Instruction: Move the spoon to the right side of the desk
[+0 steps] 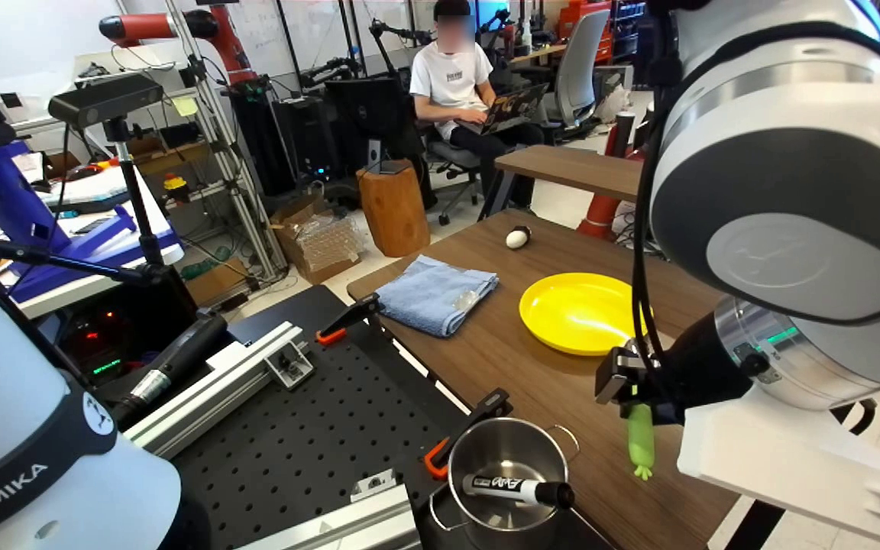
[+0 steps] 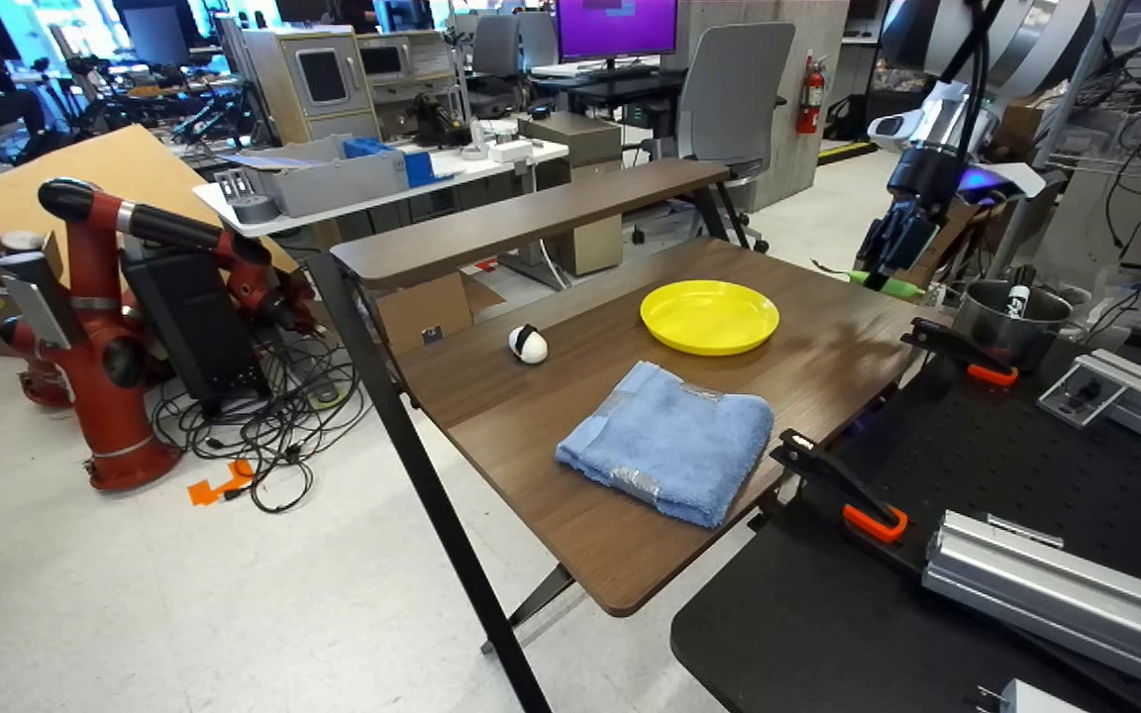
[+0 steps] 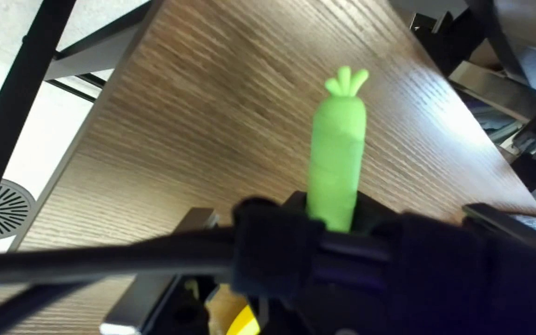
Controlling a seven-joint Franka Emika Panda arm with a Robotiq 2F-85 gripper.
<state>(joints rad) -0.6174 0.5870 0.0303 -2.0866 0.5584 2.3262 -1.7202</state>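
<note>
The spoon's lime-green handle hangs below my gripper (image 1: 628, 391) in an exterior view. The handle also shows level in an exterior view (image 2: 899, 288) and large in the wrist view (image 3: 338, 149). My gripper is shut on the spoon, its dark fingers on both sides of the handle in the wrist view (image 3: 326, 211). The spoon's other end is hard to make out behind the fingers. The gripper holds the spoon above the brown desk (image 1: 554, 393), near the desk end by the steel pot, with a shadow on the wood (image 2: 843, 371).
A yellow plate (image 1: 574, 313) lies on the desk beside the gripper. A folded blue towel (image 1: 432, 294) and a small white-and-black object (image 1: 517, 238) lie farther off. A steel pot (image 1: 505, 451) with a marker stands by the desk edge, near black clamps (image 1: 490, 405).
</note>
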